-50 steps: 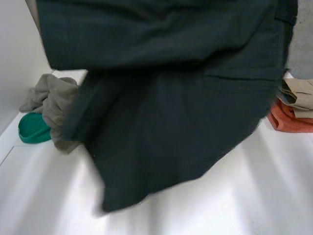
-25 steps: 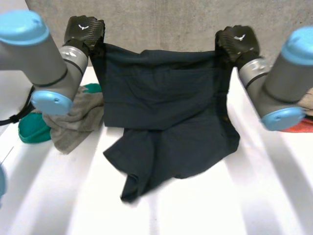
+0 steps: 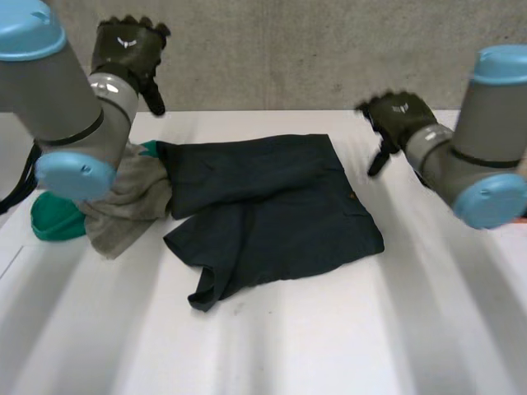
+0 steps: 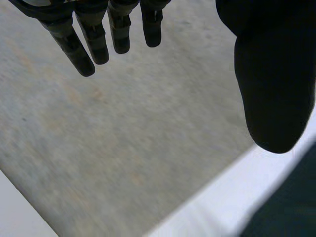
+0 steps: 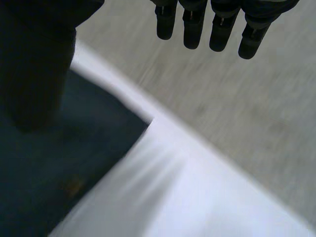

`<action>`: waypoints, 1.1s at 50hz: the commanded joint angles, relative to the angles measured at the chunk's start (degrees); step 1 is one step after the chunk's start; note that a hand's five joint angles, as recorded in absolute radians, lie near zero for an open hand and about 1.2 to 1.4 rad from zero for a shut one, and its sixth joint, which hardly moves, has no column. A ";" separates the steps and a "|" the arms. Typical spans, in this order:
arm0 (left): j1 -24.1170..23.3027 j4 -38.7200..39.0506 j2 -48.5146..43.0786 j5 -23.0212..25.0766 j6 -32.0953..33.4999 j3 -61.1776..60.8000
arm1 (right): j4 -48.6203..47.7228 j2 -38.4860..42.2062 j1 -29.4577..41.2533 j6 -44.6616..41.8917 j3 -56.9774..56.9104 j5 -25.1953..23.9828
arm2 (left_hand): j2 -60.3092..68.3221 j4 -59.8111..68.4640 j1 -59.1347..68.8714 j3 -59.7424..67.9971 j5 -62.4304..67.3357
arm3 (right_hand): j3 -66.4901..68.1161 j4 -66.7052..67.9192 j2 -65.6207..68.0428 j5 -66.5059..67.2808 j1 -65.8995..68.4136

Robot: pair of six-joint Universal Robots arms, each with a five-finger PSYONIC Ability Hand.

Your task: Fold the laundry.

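— Where's the dark blue-green cloth garment (image 3: 263, 210)?
— On your white table (image 3: 428, 329), long axis crosswise, between your arms. Your left hand (image 3: 128, 53) and right hand (image 3: 399, 115) hover spread, empty; the right is nearer its corner.

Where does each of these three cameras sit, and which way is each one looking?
Head view: between and behind the arms, looking down at the white table and the dark garment on it; both arms, left hand and right hand show.
Left wrist view: on the left wrist, looking along the open left hand toward the grey wall; fingers and thumb show.
Right wrist view: on the right wrist, looking past open fingers at the garment's corner.
Shared: all three catch garment and table.
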 commanded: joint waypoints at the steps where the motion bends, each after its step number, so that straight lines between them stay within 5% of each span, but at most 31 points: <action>1: -7.71 -9.42 16.97 4.36 -1.62 -24.11 | 12.25 -10.09 -3.16 -9.83 17.13 -6.23 | 18.30 18.71 19.09 18.21 17.73 | 15.51 15.42 15.45 14.82 14.65; 8: -16.32 -14.00 19.90 10.79 -3.73 -38.19 | 4.80 -12.48 -5.01 -11.95 29.62 -14.33 | 27.39 27.80 28.18 27.30 26.83 | 26.68 26.58 26.62 25.99 25.82; 14: -18.97 -12.69 14.72 9.65 -6.11 -42.08 | -5.66 -11.16 -4.14 -11.52 35.62 -15.22 | 25.56 25.97 26.35 25.47 24.99 | 26.51 26.42 26.45 25.82 25.65; 27: -10.02 -1.97 7.85 -0.72 -4.09 -41.12 | -21.14 -6.59 -0.27 -10.19 40.28 -14.70 | 16.48 16.89 17.26 16.39 15.91 | 20.63 20.54 20.58 19.95 19.78; 37: -6.76 4.27 5.57 -1.16 3.82 -41.64 | -31.60 -4.13 1.40 -10.72 40.55 -11.97 | 13.77 14.19 14.56 13.69 13.21 | 20.95 20.86 20.90 20.26 20.10; 42: -7.02 6.72 3.55 -1.51 6.28 -40.59 | -34.07 -2.90 1.66 -11.78 39.76 -11.62 | 14.61 15.02 15.40 14.52 14.04 | 37.90 37.81 37.84 37.21 37.04; 46: -6.93 10.15 2.58 -1.77 8.21 -40.06 | -35.21 -1.41 1.93 -12.57 38.18 -11.27 | 19.79 20.20 20.57 19.70 19.22 | 68.04 67.95 67.99 67.35 67.19; 55: -6.58 17.37 0.03 -1.51 16.30 -39.27 | -33.55 -3.95 2.19 -11.69 38.09 -9.07 | 25.37 25.78 26.16 25.28 24.80 | 68.08 67.99 68.02 67.39 67.22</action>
